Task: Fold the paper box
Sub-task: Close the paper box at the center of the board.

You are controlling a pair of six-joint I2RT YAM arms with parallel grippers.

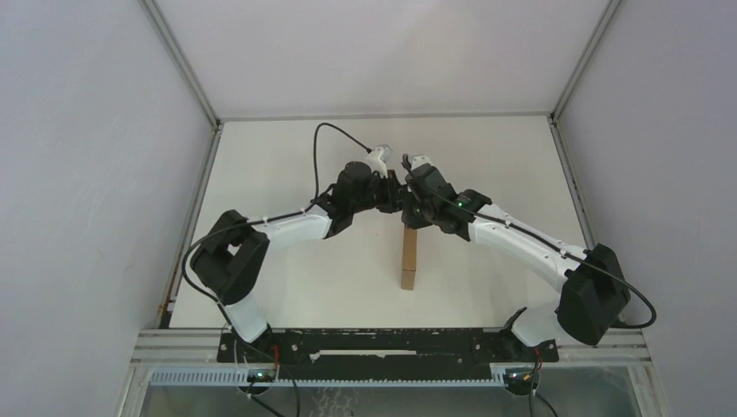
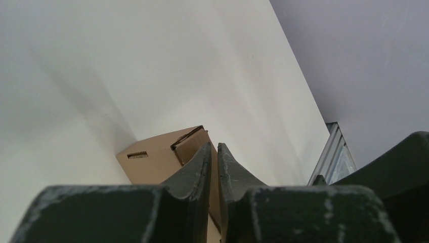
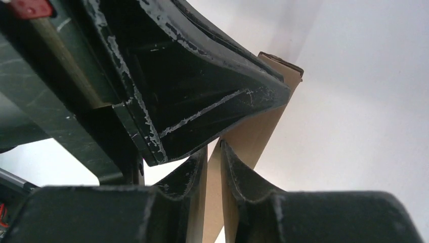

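The paper box (image 1: 408, 256) is plain brown cardboard, seen edge-on as a narrow strip running from the grippers toward the near side of the table. Both grippers meet at its far end. My left gripper (image 1: 393, 198) (image 2: 214, 146) has its fingers almost together with a thin cardboard edge between them; a box panel with a slot (image 2: 157, 162) lies just beyond. My right gripper (image 1: 409, 210) (image 3: 213, 144) is shut on a cardboard flap that rises between its fingers, and the brown panel (image 3: 255, 134) continues past them. The left gripper's dark finger (image 3: 202, 91) crowds in close above.
The white table (image 1: 287, 156) is enclosed by grey walls and aluminium frame posts (image 1: 182, 61). A black cable (image 1: 317, 156) loops above the left arm. A metal rail (image 1: 391, 343) with the arm bases runs along the near edge.
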